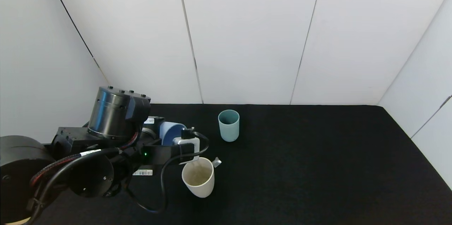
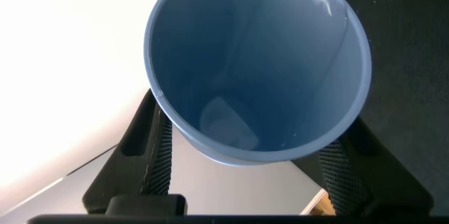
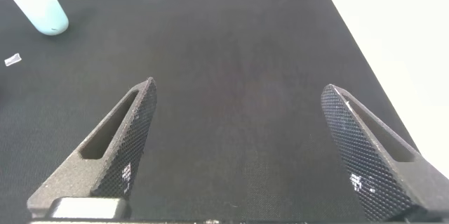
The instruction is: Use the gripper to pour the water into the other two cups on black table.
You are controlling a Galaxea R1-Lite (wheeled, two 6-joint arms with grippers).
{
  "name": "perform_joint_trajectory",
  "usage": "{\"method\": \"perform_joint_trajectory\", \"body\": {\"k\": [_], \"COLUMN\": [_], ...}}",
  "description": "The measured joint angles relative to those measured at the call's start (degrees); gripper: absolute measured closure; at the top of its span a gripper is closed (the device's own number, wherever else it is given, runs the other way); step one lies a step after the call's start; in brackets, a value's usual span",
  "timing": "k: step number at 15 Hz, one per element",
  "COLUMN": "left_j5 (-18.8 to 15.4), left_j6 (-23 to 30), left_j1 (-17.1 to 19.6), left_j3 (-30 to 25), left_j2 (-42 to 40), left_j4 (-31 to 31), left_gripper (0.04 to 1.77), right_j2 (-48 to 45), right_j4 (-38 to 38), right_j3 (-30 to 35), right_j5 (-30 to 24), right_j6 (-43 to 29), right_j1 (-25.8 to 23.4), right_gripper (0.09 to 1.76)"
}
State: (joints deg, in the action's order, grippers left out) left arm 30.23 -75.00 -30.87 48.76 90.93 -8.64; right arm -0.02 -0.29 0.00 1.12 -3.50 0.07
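We log the left gripper (image 2: 249, 161) clamped on the tipped blue cup (image 2: 258, 66), fingers (image 2: 156, 155) pressed to both its sides. In the head view's lower centre it hangs over the white cup (image 1: 198, 176); the teal cup (image 1: 229, 125) stands further back on the black table (image 1: 317, 168). Right gripper (image 3: 242, 150): fingers spread wide, holding nothing.

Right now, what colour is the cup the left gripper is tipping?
Light blue cup, clearest in the left wrist view, held in the left gripper.
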Motion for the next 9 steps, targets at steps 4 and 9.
{"method": "perform_joint_trajectory", "body": {"k": [4,9], "left_j5": [0.0,-1.2], "left_j6": [-0.1,1.2], "left_j1": [-0.2,-0.1], "left_j3": [0.9,0.8], "left_j2": [0.6,0.7], "left_j4": [0.0,-0.2], "left_gripper": [0.62,0.62], "right_j2": [0.0,0.0], "right_j4": [0.0,0.0], "right_j3": [0.0,0.0], "right_j5": [0.0,0.0], "right_j6": [0.0,0.0], "right_j1": [0.0,0.0], "right_gripper": [0.14,0.14]}}
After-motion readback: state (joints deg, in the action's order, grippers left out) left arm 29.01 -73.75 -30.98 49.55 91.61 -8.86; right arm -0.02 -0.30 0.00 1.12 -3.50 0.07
